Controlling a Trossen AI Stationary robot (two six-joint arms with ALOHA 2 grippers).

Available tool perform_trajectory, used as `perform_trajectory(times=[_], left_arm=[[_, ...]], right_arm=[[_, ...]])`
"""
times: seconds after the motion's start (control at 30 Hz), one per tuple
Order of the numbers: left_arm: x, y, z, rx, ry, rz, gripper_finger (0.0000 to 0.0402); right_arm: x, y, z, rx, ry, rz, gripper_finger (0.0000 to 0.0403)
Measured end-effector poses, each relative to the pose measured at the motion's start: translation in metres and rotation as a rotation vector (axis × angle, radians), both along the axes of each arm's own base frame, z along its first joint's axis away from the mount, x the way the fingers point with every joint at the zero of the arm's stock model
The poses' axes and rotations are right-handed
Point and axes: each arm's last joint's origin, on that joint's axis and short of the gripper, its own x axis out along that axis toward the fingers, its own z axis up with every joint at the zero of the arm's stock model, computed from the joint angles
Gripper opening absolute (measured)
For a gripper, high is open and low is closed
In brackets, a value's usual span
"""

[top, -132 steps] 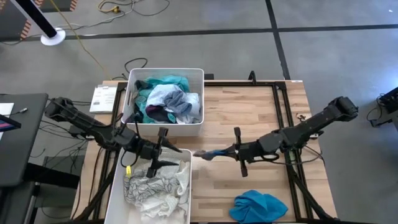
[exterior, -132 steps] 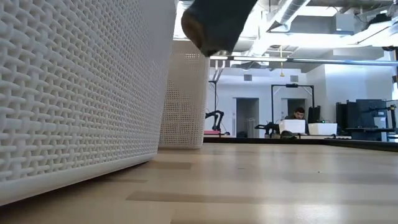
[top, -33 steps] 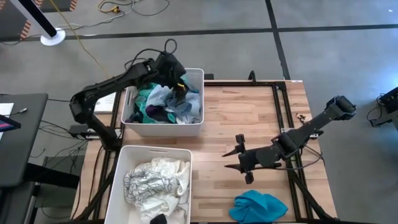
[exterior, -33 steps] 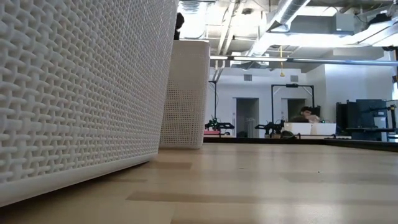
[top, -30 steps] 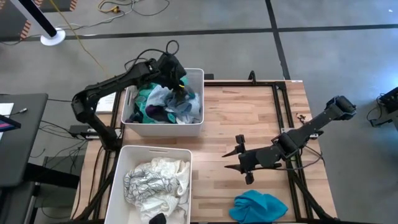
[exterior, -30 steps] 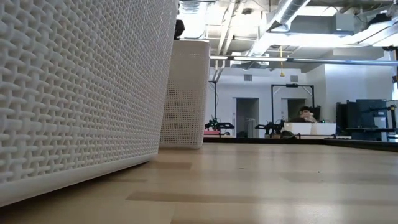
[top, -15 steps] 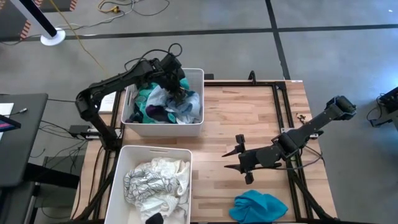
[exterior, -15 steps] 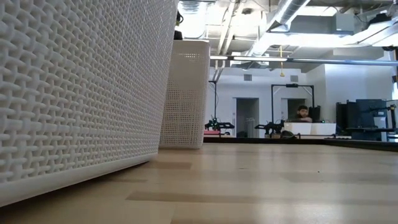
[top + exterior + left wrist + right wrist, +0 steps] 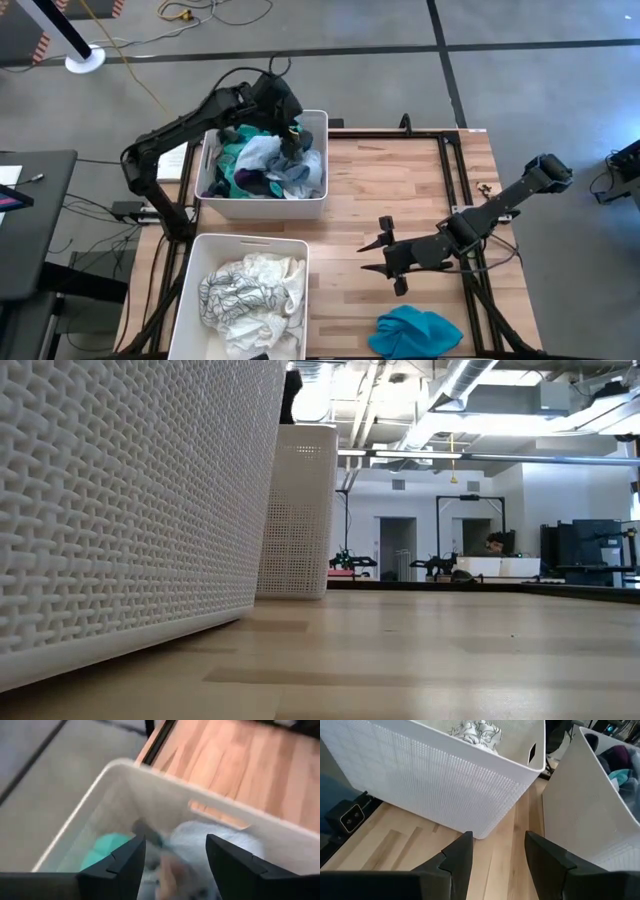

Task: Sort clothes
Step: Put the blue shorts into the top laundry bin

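The left hand [image 9: 291, 133] hangs over the far bin [image 9: 313, 206], the white plastic one at the table's [image 9: 400, 190] far left corner, with its fingers spread apart and nothing between them; the left wrist view looks down past those fingers [image 9: 122, 865] onto the bin's rim and the clothes below. That bin holds a mixed heap of clothes [image 9: 265, 166]: teal, pale grey, dark navy and a touch of maroon, with a pale grey garment [image 9: 200, 845] and a teal one [image 9: 102, 851] directly under the hand. The near bin [image 9: 190, 290], just in front of it along the table's left edge, carries white and pale patterned clothes [image 9: 250, 295]. The right hand [image 9: 378, 252] waits well above the middle of the table, fingers parted and empty, pointing toward the two bins. A bright blue garment [image 9: 415, 331] lies crumpled on the wood at the near edge, just in front of the right hand and apart from it.
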Motion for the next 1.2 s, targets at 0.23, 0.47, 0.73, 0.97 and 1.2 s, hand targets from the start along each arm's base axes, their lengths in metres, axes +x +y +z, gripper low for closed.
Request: perform_trajectory(times=[0.23,0.47,0.73,0.97,1.2], left_arm=[[0.007,-0.041,0.046,0.095,-0.084,-0.162,0.0200],[0.003,-0.116,0.086,0.285,-0.204,-0.389,0.0189],[-0.014,-0.195,0.102,0.347,-0.283,-0.559,0.0186],[-0.011,-0.249,0.071,0.358,-0.175,-0.673,0.0186],[0.000,-0.284,0.031,0.385,-0.154,-0.735,0.0186]], right_arm=[[-0.006,0.004,-0.006,0.008,0.065,0.000,0.0191],[-0.018,0.011,-0.015,0.049,0.179,-0.014,0.0191],[-0.035,0.025,-0.023,0.173,0.310,-0.006,0.0191],[-0.053,0.042,-0.027,0.274,0.374,-0.015,0.0191],[-0.068,0.056,-0.028,0.405,0.418,-0.040,0.0191]])
